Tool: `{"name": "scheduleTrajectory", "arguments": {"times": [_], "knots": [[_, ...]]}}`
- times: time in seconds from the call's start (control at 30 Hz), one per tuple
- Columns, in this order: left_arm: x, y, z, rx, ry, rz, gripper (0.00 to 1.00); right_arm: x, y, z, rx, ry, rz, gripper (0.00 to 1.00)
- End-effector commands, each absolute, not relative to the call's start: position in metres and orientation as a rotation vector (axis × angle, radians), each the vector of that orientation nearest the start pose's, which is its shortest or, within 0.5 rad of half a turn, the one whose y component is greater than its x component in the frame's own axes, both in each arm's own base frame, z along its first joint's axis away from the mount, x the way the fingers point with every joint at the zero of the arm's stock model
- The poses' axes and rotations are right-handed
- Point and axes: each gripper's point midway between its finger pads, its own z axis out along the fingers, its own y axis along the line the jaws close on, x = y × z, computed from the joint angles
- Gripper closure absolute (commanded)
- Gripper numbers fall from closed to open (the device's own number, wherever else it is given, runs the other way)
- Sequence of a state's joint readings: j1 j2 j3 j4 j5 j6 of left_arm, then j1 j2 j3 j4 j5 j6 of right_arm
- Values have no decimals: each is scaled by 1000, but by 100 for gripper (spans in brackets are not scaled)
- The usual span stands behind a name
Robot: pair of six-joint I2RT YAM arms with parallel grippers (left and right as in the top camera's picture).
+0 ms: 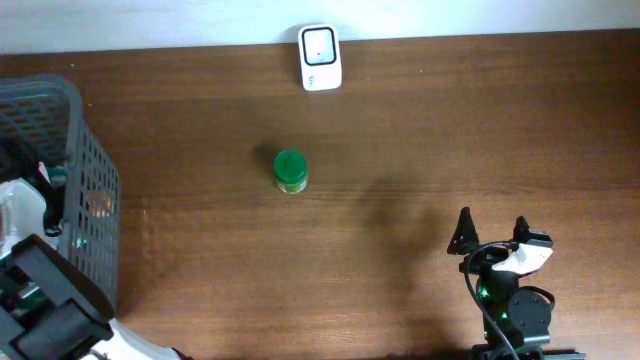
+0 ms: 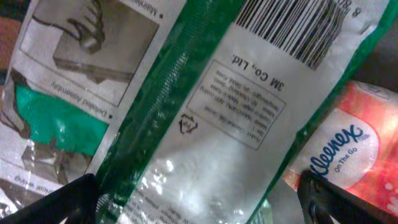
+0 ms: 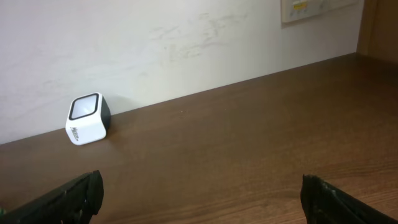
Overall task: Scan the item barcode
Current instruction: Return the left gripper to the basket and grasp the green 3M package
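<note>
barcode scanner (image 1: 320,57), white with a dark window, stands at the far edge of the surface (image 1: 420,130), against the pale wall; the right wrist view shows it (image 3: 87,118) as a small cube tilted slightly back. green-lidded jar (image 1: 290,170) stands upright on the surface, nearer the robot than the scanner and a little to the scanner's left, apart from it. grey mesh basket (image 1: 85,170) sits well to the left of the scanner, at the surface's left edge. left arm reaches into the basket; its end effector (image 2: 199,200) is spread wide, both dark fingertips showing at the lower corners of the left wrist view, pinching nothing. directly beneath it lies a 3m packet (image 2: 205,124) in clear and green film, its printed barcode (image 2: 298,31) facing up, with a red kleenex pack (image 2: 348,155) just beside it and partly under it. whether the fingertips touch the packet cannot be told. right end effector (image 1: 492,235) is also spread wide and empty, hovering over bare surface well apart from the scanner, on the robot's near right, and pointing toward the scanner's side of the surface.
</note>
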State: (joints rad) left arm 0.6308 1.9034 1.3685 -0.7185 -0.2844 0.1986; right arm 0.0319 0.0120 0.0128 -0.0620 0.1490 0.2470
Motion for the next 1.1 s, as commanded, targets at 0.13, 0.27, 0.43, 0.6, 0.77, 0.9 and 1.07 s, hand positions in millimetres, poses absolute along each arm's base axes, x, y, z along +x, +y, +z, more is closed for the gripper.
{"name": "scheduleTrajectory", "arguments": {"times": [0.13,0.27,0.43,0.6,0.77,0.9,1.07], "knots": [[312,289,41,-666,2874,558,9,245,-17,159,283,1612,92,2],[309,294,42,-675,2877,614,41,245,-17,159,283,1612,92,1],[305,305,51,-692,2868,712,59,245,-17,159,283,1612,92,2],[318,309,73,-680,2825,726,79,245,-17,159,283,1612,92,2],[330,309,89,-660,2797,733,98,245,-17,159,283,1612,92,2],[333,309,91,-653,2788,734,91,245,-17,159,283,1612,92,2],[334,313,84,-663,2788,725,78,245,-17,159,283,1612,92,2]]}}
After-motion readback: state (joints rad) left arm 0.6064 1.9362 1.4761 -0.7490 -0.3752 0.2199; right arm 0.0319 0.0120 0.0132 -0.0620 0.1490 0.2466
